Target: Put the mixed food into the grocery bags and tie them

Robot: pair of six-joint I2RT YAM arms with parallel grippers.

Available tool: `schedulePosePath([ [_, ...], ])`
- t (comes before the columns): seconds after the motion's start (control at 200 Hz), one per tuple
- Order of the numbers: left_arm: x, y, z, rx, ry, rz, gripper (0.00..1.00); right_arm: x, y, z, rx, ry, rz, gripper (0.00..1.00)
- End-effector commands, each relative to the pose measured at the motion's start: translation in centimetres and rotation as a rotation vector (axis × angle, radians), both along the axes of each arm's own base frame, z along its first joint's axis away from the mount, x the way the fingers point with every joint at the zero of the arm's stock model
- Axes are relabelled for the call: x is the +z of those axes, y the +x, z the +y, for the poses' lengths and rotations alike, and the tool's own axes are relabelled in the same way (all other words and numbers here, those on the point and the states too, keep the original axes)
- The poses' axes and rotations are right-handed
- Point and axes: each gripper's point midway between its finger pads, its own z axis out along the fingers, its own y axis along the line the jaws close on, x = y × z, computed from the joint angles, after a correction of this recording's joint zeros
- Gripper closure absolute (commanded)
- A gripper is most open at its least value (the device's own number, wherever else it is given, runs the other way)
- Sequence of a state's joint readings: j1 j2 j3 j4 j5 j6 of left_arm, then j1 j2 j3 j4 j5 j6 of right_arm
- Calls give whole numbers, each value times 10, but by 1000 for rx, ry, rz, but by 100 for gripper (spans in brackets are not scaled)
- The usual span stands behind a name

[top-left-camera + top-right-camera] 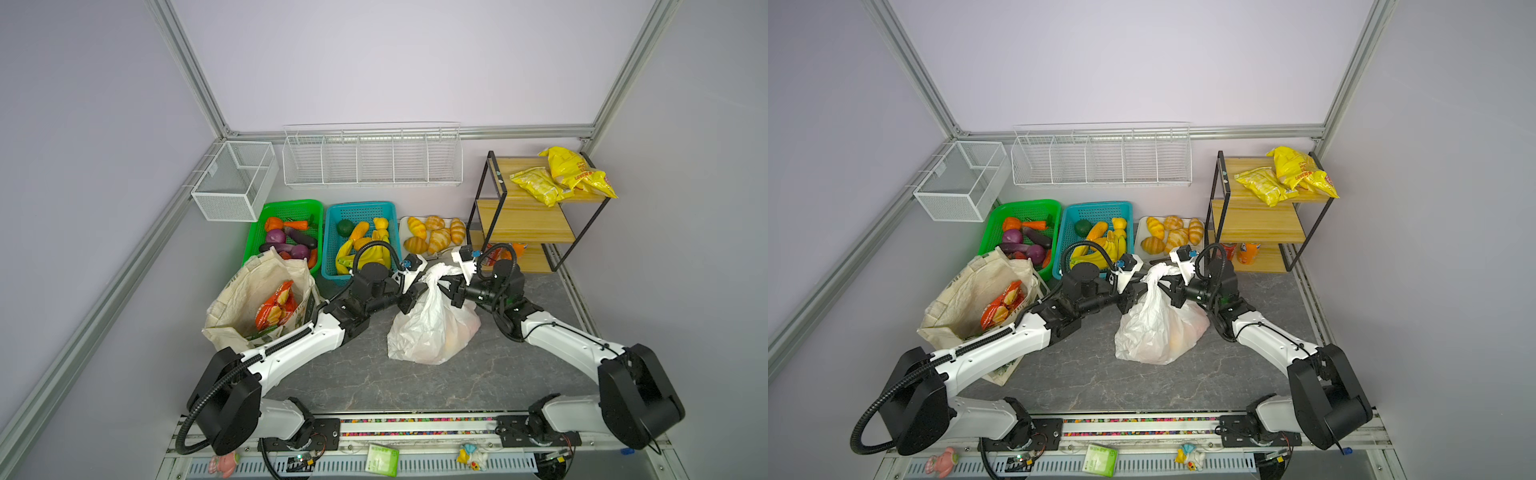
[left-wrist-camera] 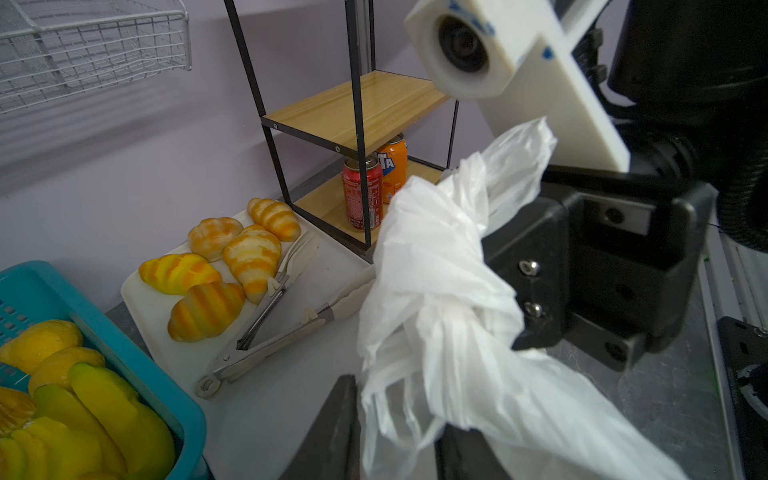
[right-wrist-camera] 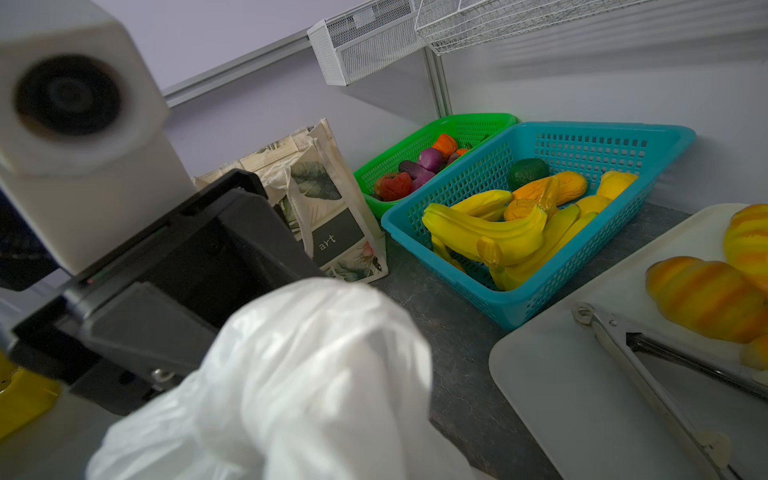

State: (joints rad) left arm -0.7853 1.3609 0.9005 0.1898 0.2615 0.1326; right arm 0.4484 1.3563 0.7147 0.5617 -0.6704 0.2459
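The white plastic carrier bag (image 1: pixel 432 328) (image 1: pixel 1158 328) stands mid-table with its top gathered into a twisted neck (image 2: pixel 436 270) (image 3: pixel 316 374). Orange and yellow fruit (image 1: pixel 457 336) shows faintly through it. My left gripper (image 1: pixel 409 305) (image 1: pixel 1129 301) (image 2: pixel 399 432) is at the neck from the left, its jaws apart with loose plastic strands between them. My right gripper (image 1: pixel 451 291) (image 1: pixel 1173 293) is shut on the neck from the right; in the right wrist view its jaws are hidden by plastic. The cream canvas tote (image 1: pixel 245 299) (image 1: pixel 963 291) (image 3: pixel 328 199) stands open at the left, holding a red snack packet (image 1: pixel 276 309) (image 1: pixel 1000 307).
Behind the bags are a green basket (image 1: pixel 286 208) of vegetables, a teal basket (image 1: pixel 332 232) of bananas and a white tray (image 2: pixel 166 357) with croissants and tongs (image 2: pixel 270 332). A wooden shelf (image 1: pixel 536 208) at the right holds yellow packets (image 1: pixel 561 174) and cans (image 2: pixel 365 191).
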Motion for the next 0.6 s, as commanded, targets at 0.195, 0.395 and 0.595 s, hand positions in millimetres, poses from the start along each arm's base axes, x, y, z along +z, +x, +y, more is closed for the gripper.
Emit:
schedulePosePath([
  [0.195,23,4,3,20,-27,-47,92,6,-3,0,-1,-11,-36,94],
  [0.395,19,3,10,41,17,-51,100,4,1,-2,-21,-32,-36,93],
  [0.595,16,1,19,61,60,-51,100,5,5,-6,-54,-51,-42,93],
])
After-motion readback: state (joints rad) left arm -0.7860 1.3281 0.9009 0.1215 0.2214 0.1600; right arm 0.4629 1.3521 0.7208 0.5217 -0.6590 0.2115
